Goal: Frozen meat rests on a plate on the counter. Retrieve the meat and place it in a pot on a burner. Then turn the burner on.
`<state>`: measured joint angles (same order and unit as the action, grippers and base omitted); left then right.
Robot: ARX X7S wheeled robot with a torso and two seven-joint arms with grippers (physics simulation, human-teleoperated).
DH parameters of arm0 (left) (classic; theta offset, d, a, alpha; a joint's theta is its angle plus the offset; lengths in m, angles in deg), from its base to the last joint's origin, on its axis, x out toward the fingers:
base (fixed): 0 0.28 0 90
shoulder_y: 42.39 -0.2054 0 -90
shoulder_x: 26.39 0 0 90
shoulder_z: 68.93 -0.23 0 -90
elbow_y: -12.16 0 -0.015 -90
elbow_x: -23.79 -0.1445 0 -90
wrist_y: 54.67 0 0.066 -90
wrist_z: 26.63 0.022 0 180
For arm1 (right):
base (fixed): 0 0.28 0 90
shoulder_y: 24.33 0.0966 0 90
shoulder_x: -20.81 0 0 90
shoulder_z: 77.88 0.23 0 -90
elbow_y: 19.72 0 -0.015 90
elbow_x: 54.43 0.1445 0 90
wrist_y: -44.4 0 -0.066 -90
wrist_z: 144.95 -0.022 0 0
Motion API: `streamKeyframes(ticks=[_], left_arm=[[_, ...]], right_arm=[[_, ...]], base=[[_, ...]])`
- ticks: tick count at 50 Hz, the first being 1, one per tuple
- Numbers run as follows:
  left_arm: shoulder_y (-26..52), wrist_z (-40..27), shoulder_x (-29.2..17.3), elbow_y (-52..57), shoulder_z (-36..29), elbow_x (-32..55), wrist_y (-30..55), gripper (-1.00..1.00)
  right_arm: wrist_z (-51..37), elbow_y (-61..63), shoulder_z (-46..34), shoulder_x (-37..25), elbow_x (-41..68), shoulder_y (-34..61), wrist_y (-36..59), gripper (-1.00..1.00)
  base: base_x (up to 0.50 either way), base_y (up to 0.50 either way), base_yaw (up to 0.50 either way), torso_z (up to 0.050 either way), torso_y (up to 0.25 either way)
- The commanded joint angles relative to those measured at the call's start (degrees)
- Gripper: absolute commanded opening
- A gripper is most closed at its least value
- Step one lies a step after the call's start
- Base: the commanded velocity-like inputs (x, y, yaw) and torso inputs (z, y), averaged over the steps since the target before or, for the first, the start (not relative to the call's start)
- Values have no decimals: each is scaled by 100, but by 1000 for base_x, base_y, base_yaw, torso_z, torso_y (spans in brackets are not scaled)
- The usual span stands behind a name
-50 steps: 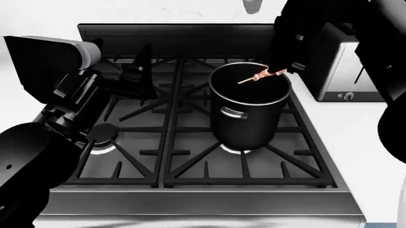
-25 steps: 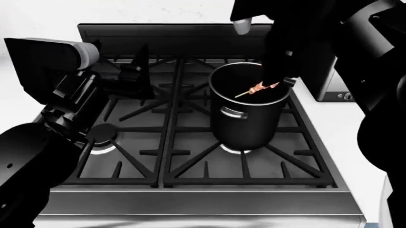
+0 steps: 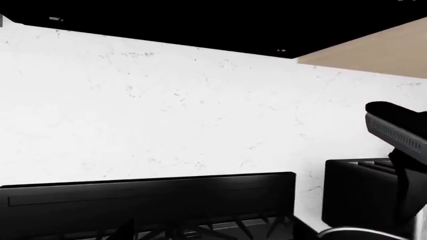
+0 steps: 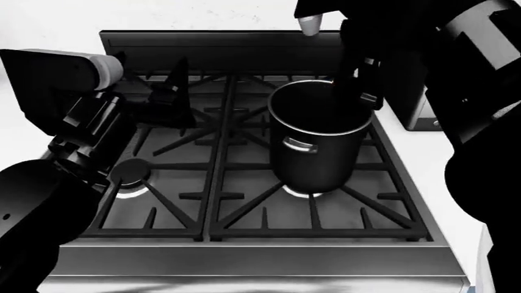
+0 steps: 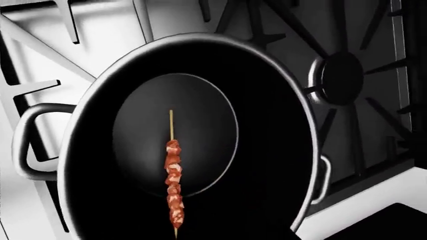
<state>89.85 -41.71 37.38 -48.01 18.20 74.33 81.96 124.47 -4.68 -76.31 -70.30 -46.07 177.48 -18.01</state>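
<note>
Left wrist view: white marbled wall [image 3: 167, 105] and black stove backguard [image 3: 147, 200] are being shown; no legible writing.

Head view: the right gripper [image 4: 355, 85] is being held at the mouth of the tall dark grey stockpot [image 4: 318, 137]; its jaw state cannot be told. The left gripper [image 4: 167, 91], also unreadable, is being held over the black grates [image 4: 211, 159].

Right wrist view: the reddish-brown skewered meat [image 5: 174, 185] is being seen over the pot floor.

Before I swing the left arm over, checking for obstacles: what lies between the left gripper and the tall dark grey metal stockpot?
Between left gripper and stockpot, only bare black cast-iron stove grates, shown in the head view.
</note>
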Motion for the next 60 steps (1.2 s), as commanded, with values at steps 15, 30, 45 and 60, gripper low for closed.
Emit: streamKeyframes(ticks=[15,30,45,60], left_arm=[[-66,-74,-76,272,-4,183,58,100],[-89,-272,-100,546,-130,78,90,100],[-390,-313,-105,951,-149,-164,-218,100],[-819,-549,-119,1073,-445,-1127,-734,100]], right_arm=[[-536,1493,1169,-764,17,420,1173,100],[-2607,6486,2795,-2800,768,-501,5041,100],[-9696,9242,5649,-4051,6322,-1512,6142,100],[-14407,10929,7393,-4617,8797,-4040,4483,100]], base=[[0,0,0,0,0],[0,0,0,0,0],[0,0,0,0,0],[0,0,0,0,0]])
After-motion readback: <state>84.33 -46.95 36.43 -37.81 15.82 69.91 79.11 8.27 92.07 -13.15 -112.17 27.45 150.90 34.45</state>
